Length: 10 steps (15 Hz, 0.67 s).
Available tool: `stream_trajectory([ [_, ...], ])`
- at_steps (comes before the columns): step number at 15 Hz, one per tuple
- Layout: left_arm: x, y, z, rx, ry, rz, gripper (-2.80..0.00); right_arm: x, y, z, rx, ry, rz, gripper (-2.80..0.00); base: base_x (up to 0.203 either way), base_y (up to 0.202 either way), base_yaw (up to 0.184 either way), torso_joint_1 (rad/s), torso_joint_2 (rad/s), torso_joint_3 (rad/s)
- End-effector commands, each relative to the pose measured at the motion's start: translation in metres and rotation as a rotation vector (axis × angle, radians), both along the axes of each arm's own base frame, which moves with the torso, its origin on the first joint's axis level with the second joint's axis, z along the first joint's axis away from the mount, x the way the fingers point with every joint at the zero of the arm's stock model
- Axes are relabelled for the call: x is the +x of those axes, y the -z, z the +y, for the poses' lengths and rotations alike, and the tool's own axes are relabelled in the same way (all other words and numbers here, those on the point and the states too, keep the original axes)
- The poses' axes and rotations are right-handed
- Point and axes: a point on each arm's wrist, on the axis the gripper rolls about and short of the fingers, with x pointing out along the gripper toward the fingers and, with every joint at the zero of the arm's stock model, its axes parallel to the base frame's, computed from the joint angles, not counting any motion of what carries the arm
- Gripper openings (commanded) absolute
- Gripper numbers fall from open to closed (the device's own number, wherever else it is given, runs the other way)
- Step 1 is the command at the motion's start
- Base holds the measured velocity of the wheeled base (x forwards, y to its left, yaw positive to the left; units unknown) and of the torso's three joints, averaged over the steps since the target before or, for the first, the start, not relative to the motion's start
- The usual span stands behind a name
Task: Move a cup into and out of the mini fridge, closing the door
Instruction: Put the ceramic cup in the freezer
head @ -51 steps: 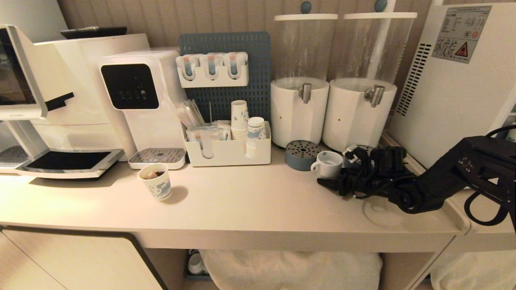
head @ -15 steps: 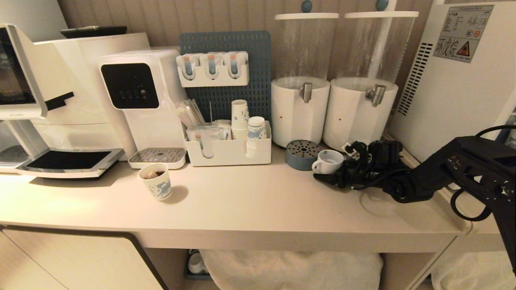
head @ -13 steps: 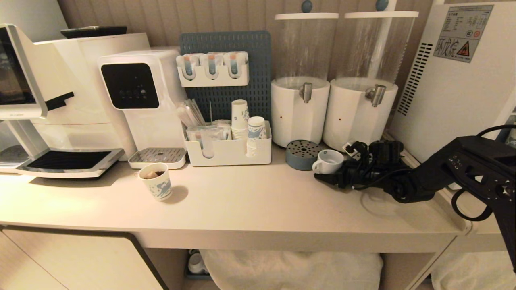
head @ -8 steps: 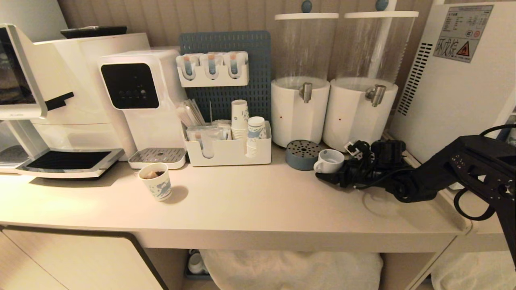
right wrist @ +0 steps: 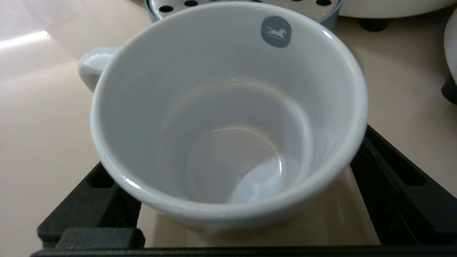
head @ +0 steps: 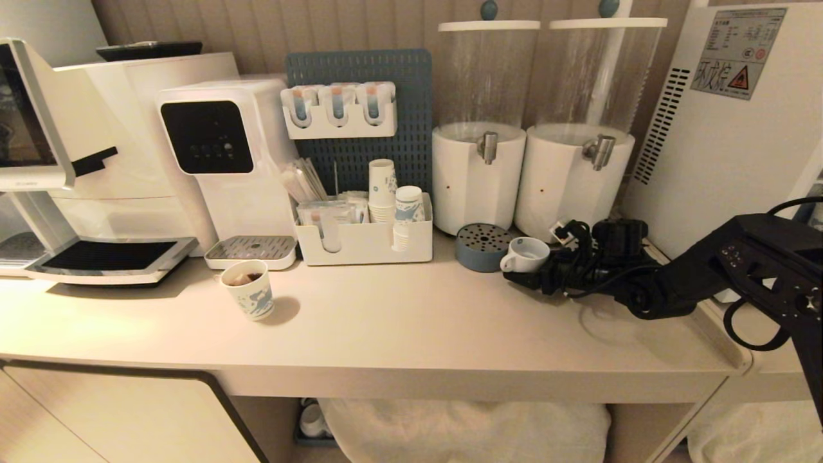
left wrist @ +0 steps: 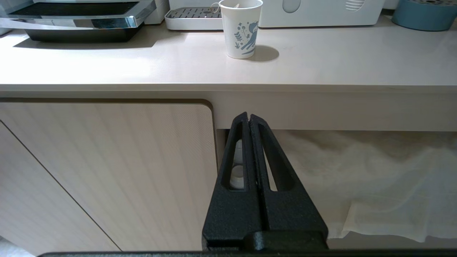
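The cup, squat, white and empty, stands on the counter with its loop handle pointing left. In the right wrist view the cup fills the frame and shows a small grey-blue mark inside the rim. My right gripper lies low on the counter, open, one black finger on each side of the cup; in the right wrist view this gripper has its tips hidden beneath the cup. The mini fridge rises at the far right, showing vent slots and a sticker; its door is out of view. Below the counter edge, my left gripper hangs shut.
A blue round drip tray sits just left of the cup, with two white drink dispensers behind. Further left are a white organiser with stacked paper cups, a patterned paper cup and coffee machines.
My right gripper has crept a little further back and in round the cup, staying open. The cup has barely shifted. The left arm is still.
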Motion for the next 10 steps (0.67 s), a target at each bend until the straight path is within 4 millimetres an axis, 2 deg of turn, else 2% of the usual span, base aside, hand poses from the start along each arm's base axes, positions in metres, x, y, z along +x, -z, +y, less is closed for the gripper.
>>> stream_trajectory([
  [1,0.0001,0.0,0.0,-0.001,0.0,0.001,-2.8,0.0012,0.0019,0.0004,0.0,-0.005,-0.003,0.0,0.0,0.0,0.0,0.0,0.0,0.0],
  [7,0.0,0.0,0.0,-0.001,0.0,0.0,-2.8,0.0016,0.0025,0.001,-0.003,0.001,0.004,0.0,0.0,0.0,0.0,0.0,0.0,0.0],
  [8,0.0,0.0,0.0,0.001,0.0,0.0,-2.8,0.0018,0.0016,0.0003,-0.002,0.003,0.004,-2.8,0.0,0.0,0.0,0.0,0.0,0.0],
  [10,0.0001,0.0,0.0,-0.001,0.0,0.001,-2.8,0.0011,-0.0002,0.0002,-0.004,0.006,0.009,-2.8,0.0,0.0,0.0,0.0,0.0,0.0],
])
